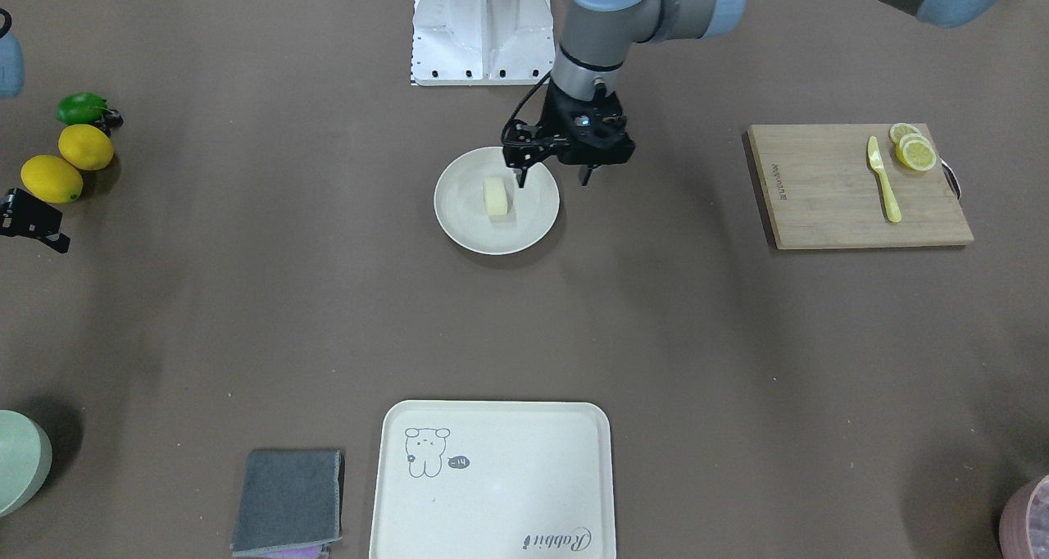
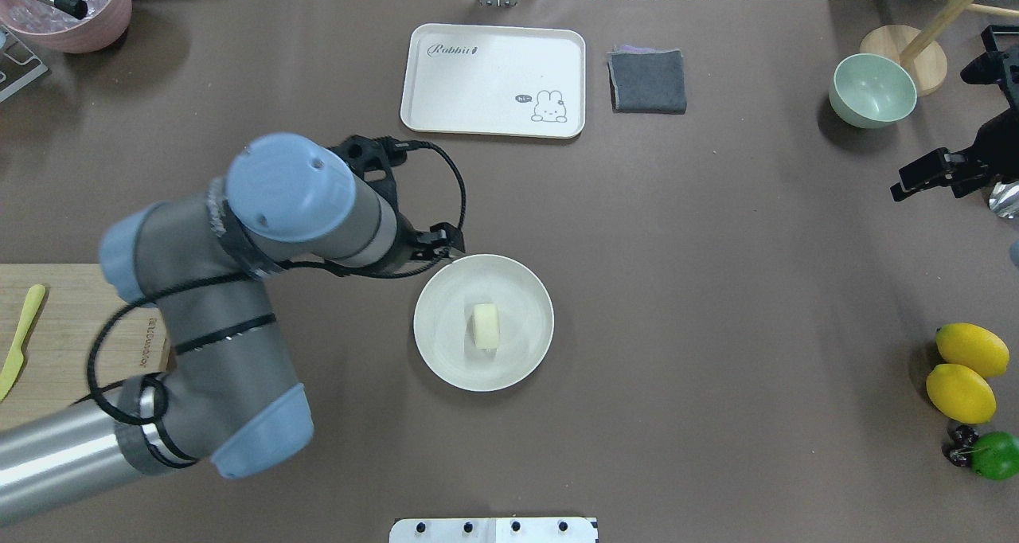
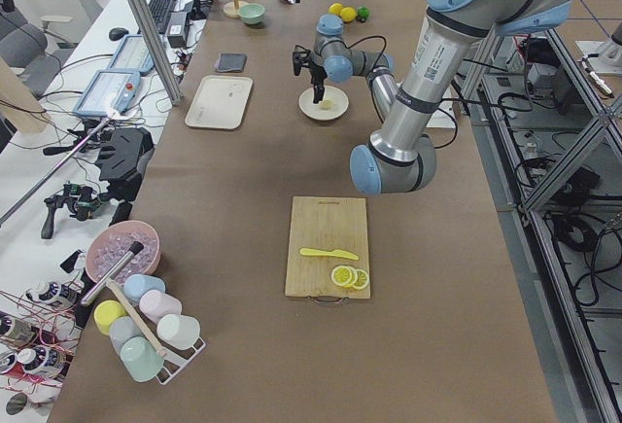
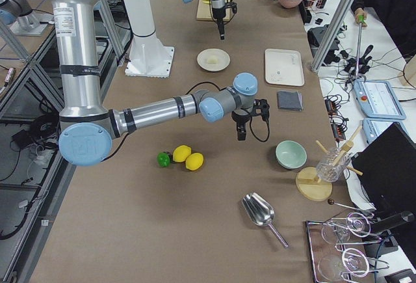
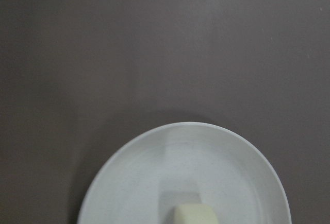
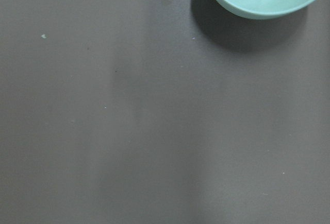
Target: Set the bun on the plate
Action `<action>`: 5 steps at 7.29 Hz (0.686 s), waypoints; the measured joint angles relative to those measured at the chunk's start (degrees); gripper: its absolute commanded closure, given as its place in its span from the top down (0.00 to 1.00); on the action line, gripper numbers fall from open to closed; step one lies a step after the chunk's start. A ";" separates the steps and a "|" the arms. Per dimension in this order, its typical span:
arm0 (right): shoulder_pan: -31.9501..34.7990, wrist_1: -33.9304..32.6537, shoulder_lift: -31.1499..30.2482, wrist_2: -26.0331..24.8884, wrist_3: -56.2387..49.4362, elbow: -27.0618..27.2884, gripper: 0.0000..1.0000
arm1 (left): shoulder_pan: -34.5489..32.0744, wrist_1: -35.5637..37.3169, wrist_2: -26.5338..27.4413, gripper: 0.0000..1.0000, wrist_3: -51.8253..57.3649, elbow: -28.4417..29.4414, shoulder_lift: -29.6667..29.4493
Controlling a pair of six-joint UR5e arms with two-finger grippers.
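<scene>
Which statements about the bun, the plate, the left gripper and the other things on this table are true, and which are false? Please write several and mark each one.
1. The bun lies on the plate. True.
2. The left gripper is shut on the bun. False: its jaws stand open and empty above the plate's rim, apart from the bun.
3. The lemon slices lie on the cutting board. True.
4. The yellow knife lies on the plate. False: it lies on the cutting board, next to the lemon slices.
5. The whole lemons touch the plate. False: they lie far from it, beside a green fruit.
</scene>
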 measured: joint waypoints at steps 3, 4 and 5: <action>4.13 -0.41 -1.35 0.85 -5.18 -0.52 1.00 | -21.03 8.43 -9.95 0.98 37.95 -2.80 12.51; 5.10 -0.43 -1.63 0.61 -5.86 -0.53 1.00 | -28.73 6.78 -14.49 0.98 49.75 -0.18 17.31; 6.25 -0.43 -2.09 0.53 -6.49 -0.44 1.00 | -35.16 4.77 -18.09 0.98 59.95 2.77 21.84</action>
